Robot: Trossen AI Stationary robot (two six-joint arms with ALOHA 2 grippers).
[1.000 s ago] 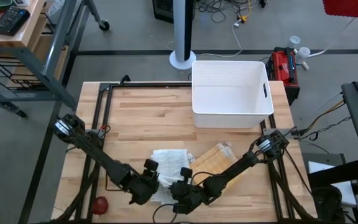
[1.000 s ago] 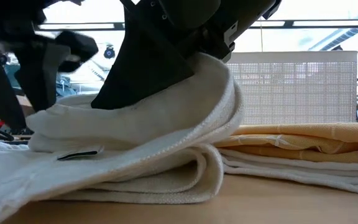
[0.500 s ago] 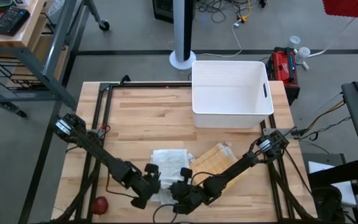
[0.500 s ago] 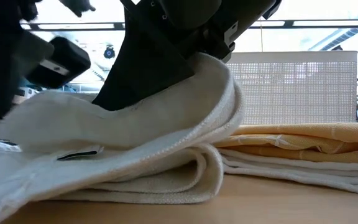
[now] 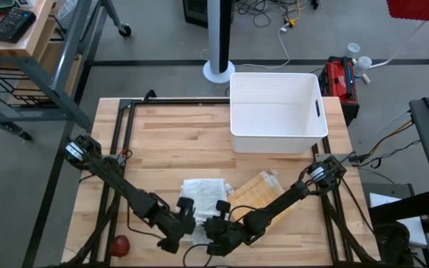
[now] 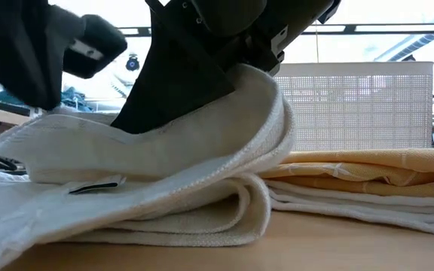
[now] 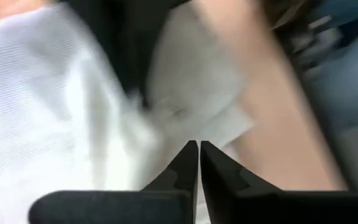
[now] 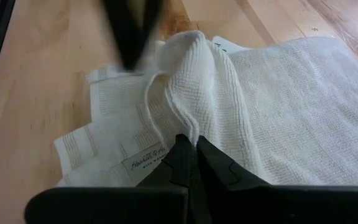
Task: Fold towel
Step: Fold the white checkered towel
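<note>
A white rectangular plastic bin (image 5: 278, 110) sits at the far side of the light butcher-block wooden table (image 5: 177, 141), well apart from the work. A folded tan striped cloth (image 5: 250, 190) lies just beside the towel on its right, and a small red round object (image 5: 119, 243) rests near the table's front left corner. In the low view the tan cloth (image 6: 368, 169) lies behind the towel, with the bin's perforated wall beyond it.

The cream waffle-weave towel (image 5: 202, 195) lies near the table's front centre, partly doubled over, its thick ribbed edge (image 6: 224, 181) curling in a rounded fold; a small label shows on a lower layer (image 8: 145, 167).

The right gripper (image 8: 191, 149) has its dark fingers pinched closed on a raised ridge of the towel, lifting it into a hump. The left gripper (image 7: 199, 155) hangs over the towel's left side, its fingers pressed together with nothing visible between them.
</note>
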